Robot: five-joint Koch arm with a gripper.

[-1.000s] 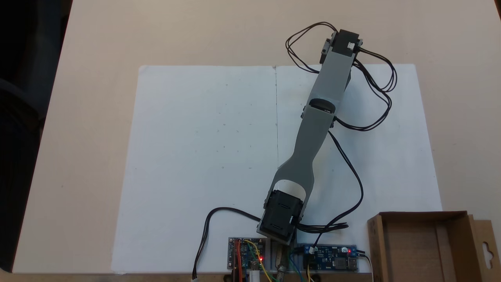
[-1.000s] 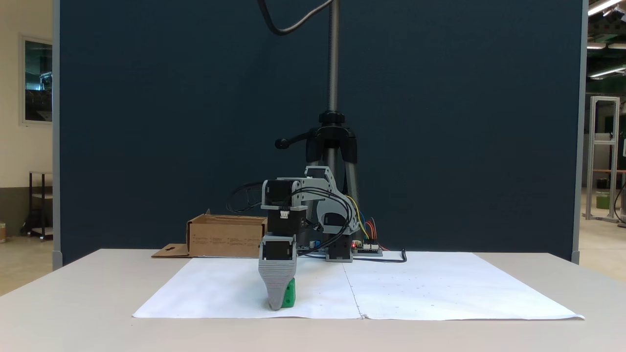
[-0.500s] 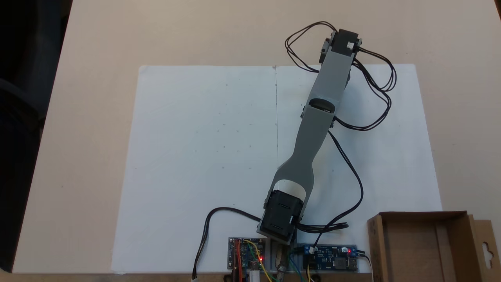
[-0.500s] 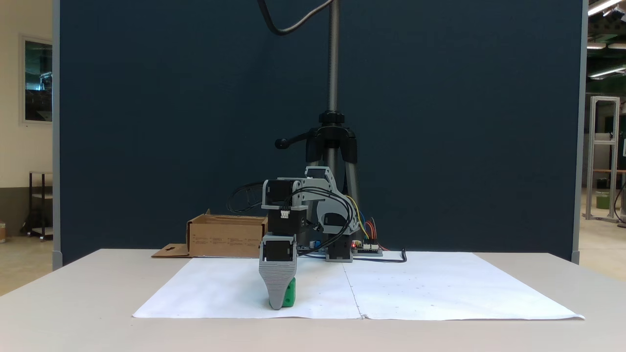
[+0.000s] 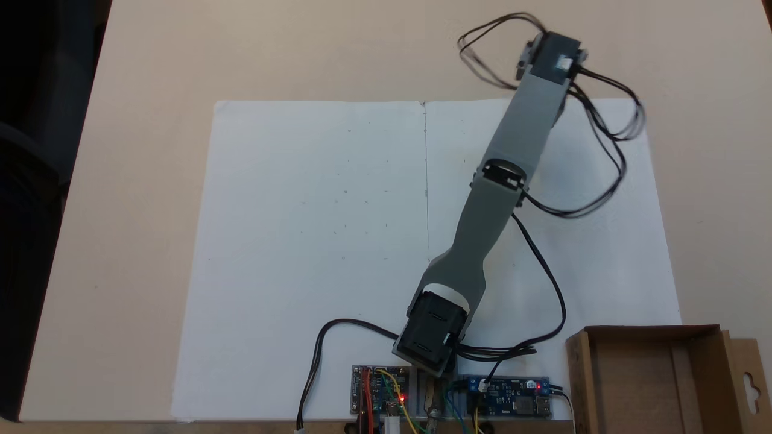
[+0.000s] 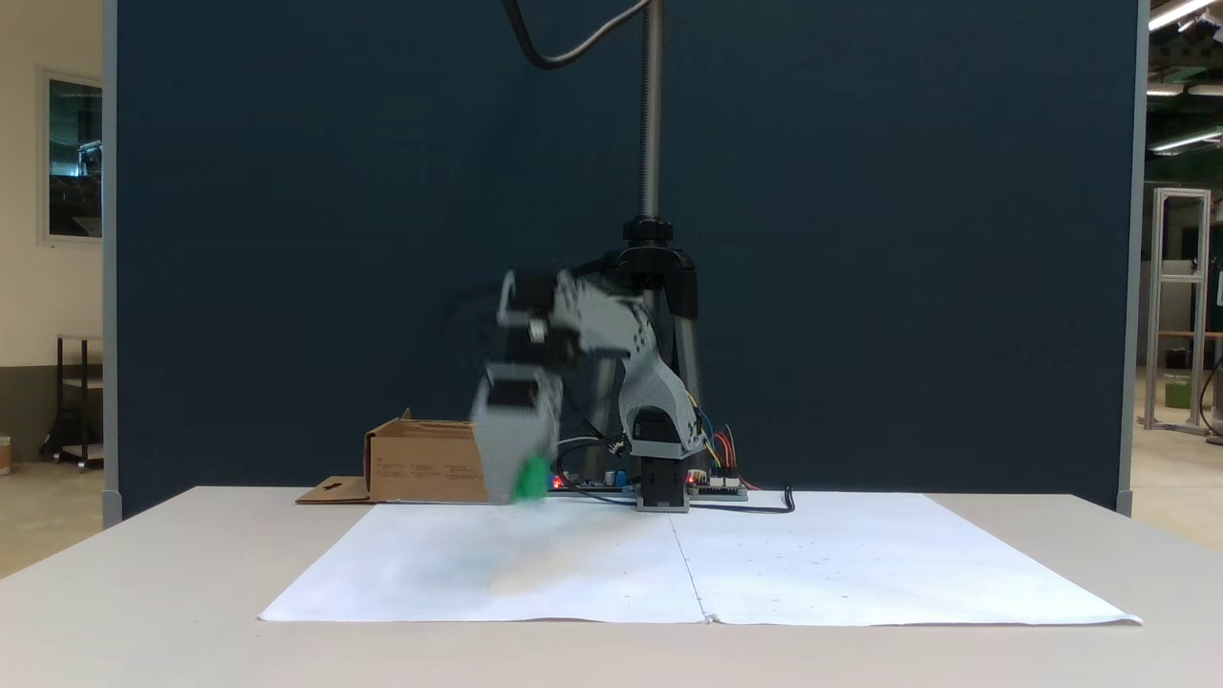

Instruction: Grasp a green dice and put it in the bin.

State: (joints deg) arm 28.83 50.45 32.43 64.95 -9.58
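The green dice [image 6: 531,476] hangs blurred above the white paper, level with the box's wall, and my gripper [image 6: 518,487] is shut on it. The grey finger [image 6: 511,440] covers the dice's left part. Seen from above, the arm's wrist [image 5: 552,57] reaches past the paper's far edge and hides the fingers and the dice beneath it. The bin, a shallow brown cardboard box [image 5: 651,330] with a hang-hole flap, sits at the bottom right by the arm's base; in the side-on fixed view the bin [image 6: 420,463] stands behind and left of the gripper.
White paper sheets [image 5: 313,241] cover the table's middle. Circuit boards [image 5: 380,398] and loose black cables [image 5: 543,283] lie around the arm's base. A tripod [image 6: 652,268] and a dark blue partition stand behind the table.
The gripper has risen off the paper with the green dice in it and swung toward the bin's side. The arm is blurred with motion.
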